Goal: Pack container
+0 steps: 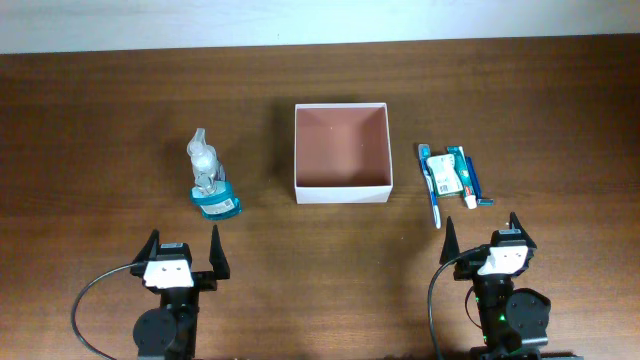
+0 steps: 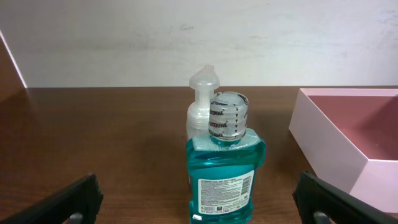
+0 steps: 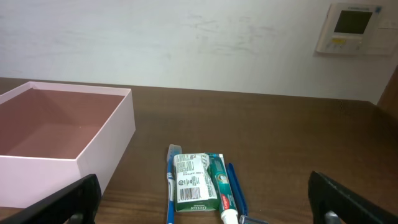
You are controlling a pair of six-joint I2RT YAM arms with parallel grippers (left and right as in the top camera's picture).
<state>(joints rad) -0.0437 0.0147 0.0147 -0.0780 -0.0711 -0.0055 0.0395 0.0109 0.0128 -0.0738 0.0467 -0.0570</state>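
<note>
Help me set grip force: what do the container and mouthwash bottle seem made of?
The container looks like matte paperboard, perhaps: thin flat walls, crisp corners, no shine. The mouthwash bottle looks like clear plastic: teal liquid shows through, paper label stuck on.

Before left gripper (image 1: 184,248): mouthwash (image 1: 216,200) stands upright, pump bottle (image 1: 202,155) touching behind it.
Before right gripper (image 1: 481,235): toothbrush, soap pack, toothpaste and razor lie flat and low.
Bottles to container (image 1: 341,194): a bare lane of table (image 1: 265,150).
Container to toothbrush: a narrower bare strip.
Container: top open, inside free, four walls around it.
Outer table sides: bare.
</note>
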